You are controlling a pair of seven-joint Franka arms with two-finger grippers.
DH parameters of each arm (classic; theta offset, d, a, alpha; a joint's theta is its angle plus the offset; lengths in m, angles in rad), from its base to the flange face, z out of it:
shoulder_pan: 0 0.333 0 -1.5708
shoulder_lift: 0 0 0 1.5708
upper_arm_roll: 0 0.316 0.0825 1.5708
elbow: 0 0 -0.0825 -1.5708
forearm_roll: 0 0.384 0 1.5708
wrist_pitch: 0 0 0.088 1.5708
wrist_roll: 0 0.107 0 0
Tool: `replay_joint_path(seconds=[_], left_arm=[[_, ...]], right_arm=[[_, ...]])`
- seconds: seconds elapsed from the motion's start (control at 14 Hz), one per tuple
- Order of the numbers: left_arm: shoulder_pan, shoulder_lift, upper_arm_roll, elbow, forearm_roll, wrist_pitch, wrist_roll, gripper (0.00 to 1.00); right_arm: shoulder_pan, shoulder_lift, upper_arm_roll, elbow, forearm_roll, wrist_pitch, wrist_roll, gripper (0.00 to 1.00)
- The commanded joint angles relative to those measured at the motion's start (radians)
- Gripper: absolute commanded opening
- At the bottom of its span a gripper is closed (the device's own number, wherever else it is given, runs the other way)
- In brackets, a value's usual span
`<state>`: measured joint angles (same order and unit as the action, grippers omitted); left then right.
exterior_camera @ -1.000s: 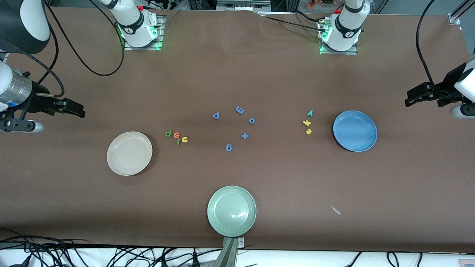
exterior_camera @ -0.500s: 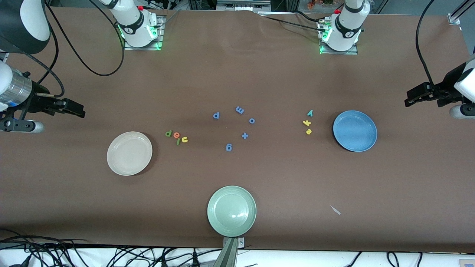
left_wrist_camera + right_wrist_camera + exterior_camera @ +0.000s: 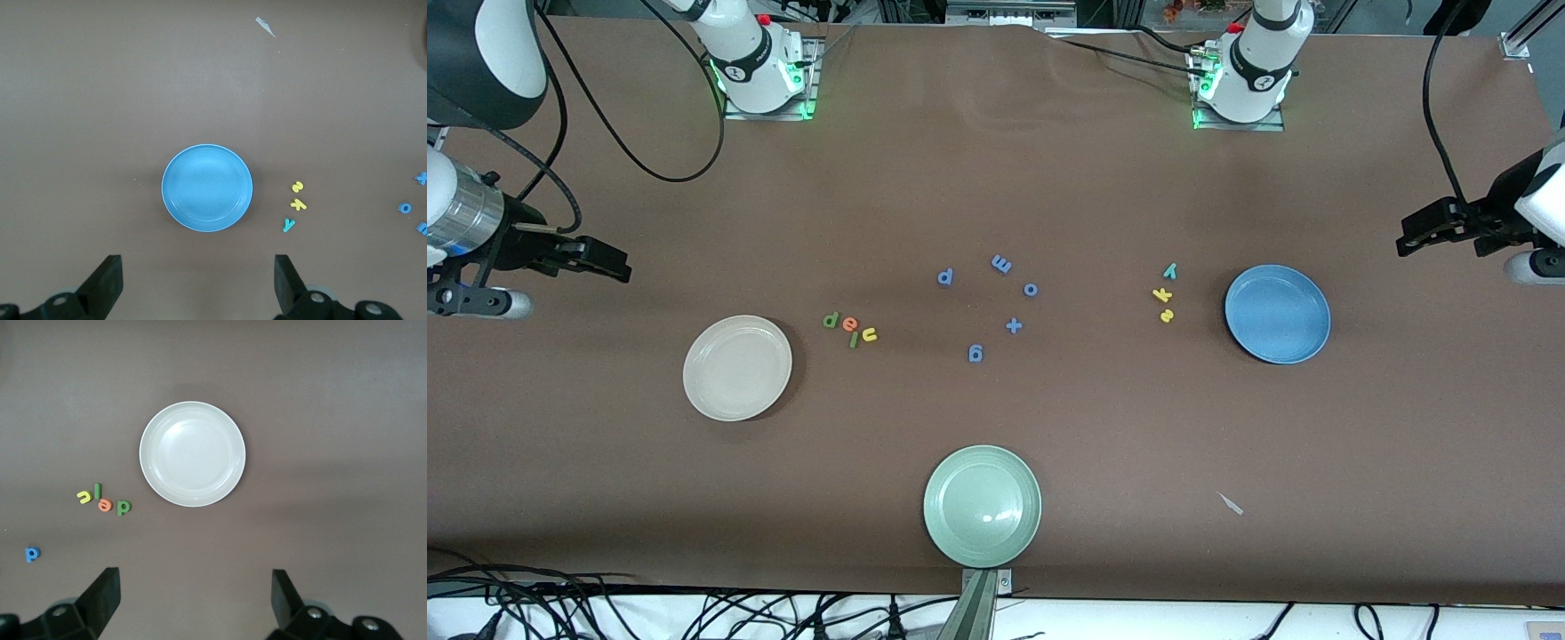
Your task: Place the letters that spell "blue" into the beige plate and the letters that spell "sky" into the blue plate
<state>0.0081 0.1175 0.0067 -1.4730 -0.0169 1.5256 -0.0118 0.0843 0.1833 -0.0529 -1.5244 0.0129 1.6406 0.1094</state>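
Left gripper (image 3: pixel 1409 238) hanging high over the table's left-arm end, fingers (image 3: pixel 107 283) spread wide, holding nothing; waiting. Right gripper (image 3: pixel 618 264) hanging over the right-arm end, fingers (image 3: pixel 103 593) likewise wide apart and empty; waiting too.

Lying on the brown table (image 3: pixel 996 178): beige plate (image 3: pixel 737 367) toward the right arm's end, bare inside. Just beside it, toward the table's middle, sitting in a tight cluster: green d (image 3: pixel 831 320), orange e (image 3: pixel 848 324), thin green l (image 3: pixel 855 339), yellow u (image 3: pixel 869 334), the l and u slightly nearer the front camera than the d and e.

Blue plate (image 3: pixel 1278 314) resting toward the left arm's end, also bare. Just beside it, toward the middle, standing in a short column: teal y (image 3: pixel 1170 270) farthest from the camera, yellow k (image 3: pixel 1161 294) in between, yellow s (image 3: pixel 1167 315) nearest.

Scattering across the middle between both groups: all-blue letters (image 3: pixel 1001 264) and a plus sign (image 3: pixel 1014 325). Pale green plate (image 3: pixel 982 506) sitting nearest the camera, at the table's edge. Small white scrap (image 3: pixel 1231 504) lying near that edge, toward the left arm's end.
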Motion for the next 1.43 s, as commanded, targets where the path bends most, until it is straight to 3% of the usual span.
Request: replay_joint_path(seconds=[0.0,0.36,0.64,0.79,1.07,1.21,1.36], left_arm=[[-0.007,-0.009,-0.002,-0.009,0.032,0.004,-0.011,1.00],[0.006,-0.001,-0.001,-0.049,0.032,0.028,-0.011,0.99],[0.007,-0.001,0.001,-0.232,0.031,0.249,-0.048,0.98],[-0.008,0.002,-0.001,-0.324,0.031,0.359,-0.100,0.98],[-0.016,0.019,-0.065,-0.455,0.031,0.520,-0.210,0.98],[-0.016,0.022,-0.109,-0.528,0.031,0.611,-0.261,0.98],[-0.016,0.077,-0.143,-0.541,0.028,0.634,-0.266,0.96]], right_arm=[[-0.003,-0.015,0.002,-0.005,-0.002,0.001,0.010,1.00],[-0.006,-0.008,0.002,-0.002,-0.002,0.005,0.007,1.00],[-0.006,0.007,0.002,0.012,-0.013,0.011,0.004,1.00],[0.003,0.076,0.005,0.015,-0.013,0.051,0.007,1.00],[0.017,0.143,0.013,-0.002,-0.001,0.103,-0.008,1.00],[0.081,0.186,0.019,-0.003,0.001,0.134,0.016,0.99],[0.113,0.221,0.022,-0.005,0.002,0.177,0.100,0.99]])
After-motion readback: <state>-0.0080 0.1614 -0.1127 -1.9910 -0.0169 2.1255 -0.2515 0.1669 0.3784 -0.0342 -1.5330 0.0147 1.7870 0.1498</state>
